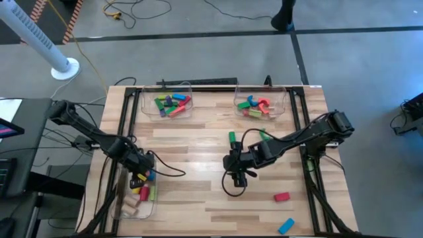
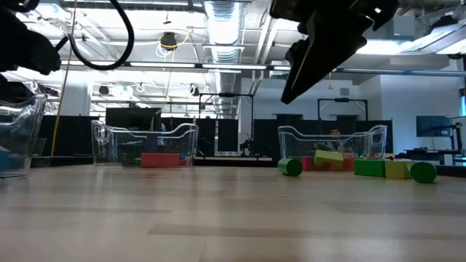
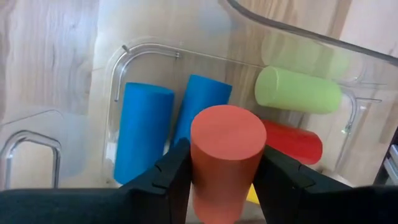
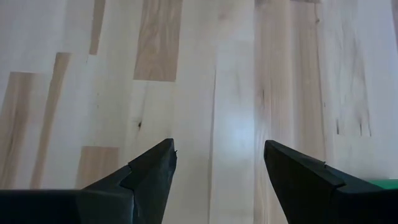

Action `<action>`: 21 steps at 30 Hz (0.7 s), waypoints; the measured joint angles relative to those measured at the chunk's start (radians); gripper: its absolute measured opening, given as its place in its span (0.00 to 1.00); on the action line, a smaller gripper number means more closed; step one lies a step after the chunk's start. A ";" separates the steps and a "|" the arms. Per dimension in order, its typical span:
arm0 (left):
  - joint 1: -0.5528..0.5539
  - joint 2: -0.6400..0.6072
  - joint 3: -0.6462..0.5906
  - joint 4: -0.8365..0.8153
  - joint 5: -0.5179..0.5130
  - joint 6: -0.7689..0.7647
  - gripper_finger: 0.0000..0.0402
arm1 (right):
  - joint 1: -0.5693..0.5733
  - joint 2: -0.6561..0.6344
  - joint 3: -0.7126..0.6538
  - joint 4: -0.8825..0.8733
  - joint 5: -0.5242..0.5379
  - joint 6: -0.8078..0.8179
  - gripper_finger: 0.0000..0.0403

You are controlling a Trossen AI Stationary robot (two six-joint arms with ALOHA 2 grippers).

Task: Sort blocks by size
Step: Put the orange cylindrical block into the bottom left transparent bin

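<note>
My left gripper is shut on an orange cylinder above the clear bin at the table's near left. In that bin lie two blue cylinders, a green one, a red one and a bit of yellow. My right gripper is open and empty over bare wood at the table's middle; it also shows in the right wrist view. Loose blocks lie on the table: two green, a red and a blue. My left gripper pinches the orange cylinder by its round side between the two fingers. The fingers point down from above and lie across the cylinder. Its flat free end sticks out from between the fingers, clear above the blocks in the bin.
Two clear bins with mixed blocks stand at the far edge, one far left and one far right. In the low view a green cylinder and green and yellow blocks lie before the right bin. Black rails run along both table sides.
</note>
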 joint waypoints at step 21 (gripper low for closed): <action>0.000 -0.159 -0.004 0.002 -0.001 -0.008 0.38 | -0.012 -0.005 0.000 -0.078 0.023 0.025 0.69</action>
